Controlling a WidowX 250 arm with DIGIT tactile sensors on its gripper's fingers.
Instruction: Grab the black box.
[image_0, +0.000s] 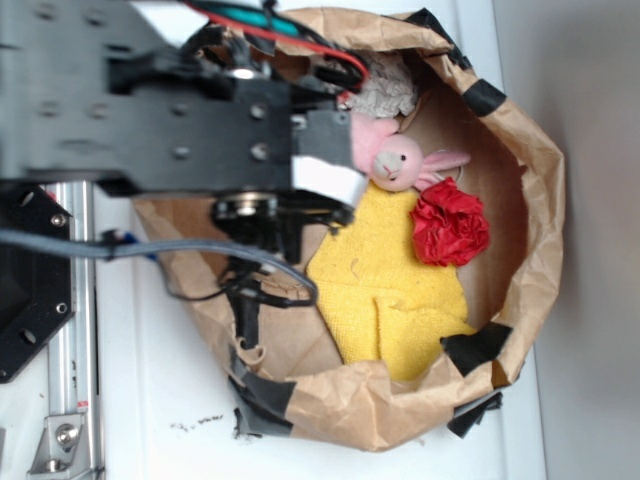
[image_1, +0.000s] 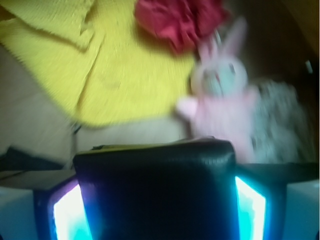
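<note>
In the wrist view the black box (image_1: 155, 190) fills the low centre as a glossy dark block with rounded top corners. It sits pinched between the two glowing pads (image_1: 67, 215) of my gripper (image_1: 156, 212), which is shut on it. In the exterior view the box (image_0: 325, 133) shows as a dark block at the tip of the arm. My gripper (image_0: 328, 150) hangs there over the paper-lined basin, just left of the pink plush bunny (image_0: 400, 160). The box's lower part is hidden by the frame edge in the wrist view.
A yellow cloth (image_0: 390, 290) lies on the basin floor with a red crumpled ball (image_0: 450, 222) at its edge. A grey crumpled lump (image_0: 385, 92) sits behind the bunny. Brown paper walls (image_0: 535, 200) with black tape patches (image_0: 475, 345) ring everything. A black hexagonal plate (image_0: 25, 290) lies outside, left.
</note>
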